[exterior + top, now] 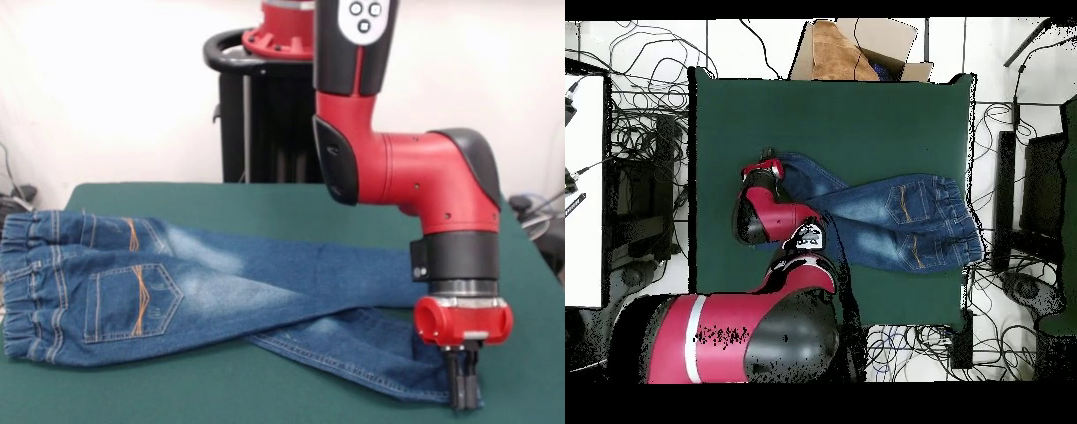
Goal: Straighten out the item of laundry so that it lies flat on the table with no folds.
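The small blue denim jeans (203,291) lie back side up on the dark green table (265,199). The gathered waistband is at the left and the orange-stitched pockets face up. The two legs run to the right and cross, one lying over the other. My gripper (464,397) points down at a slant at the hem of the nearer leg, at the table's front right. Its fingers (458,382) are pressed together on the hem. In the overhead view the jeans (895,215) stretch from the gripper (765,168) to the table's right edge (965,150).
The black pedestal (265,115) stands behind the table's far side. A cardboard box (855,50) sits beyond the table's top edge in the overhead view. Cables and dark equipment (1035,190) lie around the table.
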`<state>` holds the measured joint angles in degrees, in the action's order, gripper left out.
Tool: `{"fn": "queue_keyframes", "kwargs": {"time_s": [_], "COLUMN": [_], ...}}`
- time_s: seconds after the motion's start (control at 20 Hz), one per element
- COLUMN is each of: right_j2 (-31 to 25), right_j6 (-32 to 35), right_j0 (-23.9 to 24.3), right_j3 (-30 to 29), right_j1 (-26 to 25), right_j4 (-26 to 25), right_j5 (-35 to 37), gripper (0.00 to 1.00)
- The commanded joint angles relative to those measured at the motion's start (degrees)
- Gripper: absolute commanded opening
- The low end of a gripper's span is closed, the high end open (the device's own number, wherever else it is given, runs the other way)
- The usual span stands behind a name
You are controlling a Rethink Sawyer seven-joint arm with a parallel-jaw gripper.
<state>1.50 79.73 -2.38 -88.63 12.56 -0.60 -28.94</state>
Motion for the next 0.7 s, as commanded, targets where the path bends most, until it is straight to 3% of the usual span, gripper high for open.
{"fn": "queue_keyframes", "kwargs": {"time_s": [0.05, 0.7], "right_j2": [-1.03, -0.13], "right_j6": [5.85, 6.91], "right_j0": [0.61, 0.13], "right_j3": [3.39, 3.02], "right_j1": [-1.74, -1.62], "right_j4": [-2.17, -2.33], "right_j5": [8.21, 7.00], "gripper": [0.00, 0.00]}}
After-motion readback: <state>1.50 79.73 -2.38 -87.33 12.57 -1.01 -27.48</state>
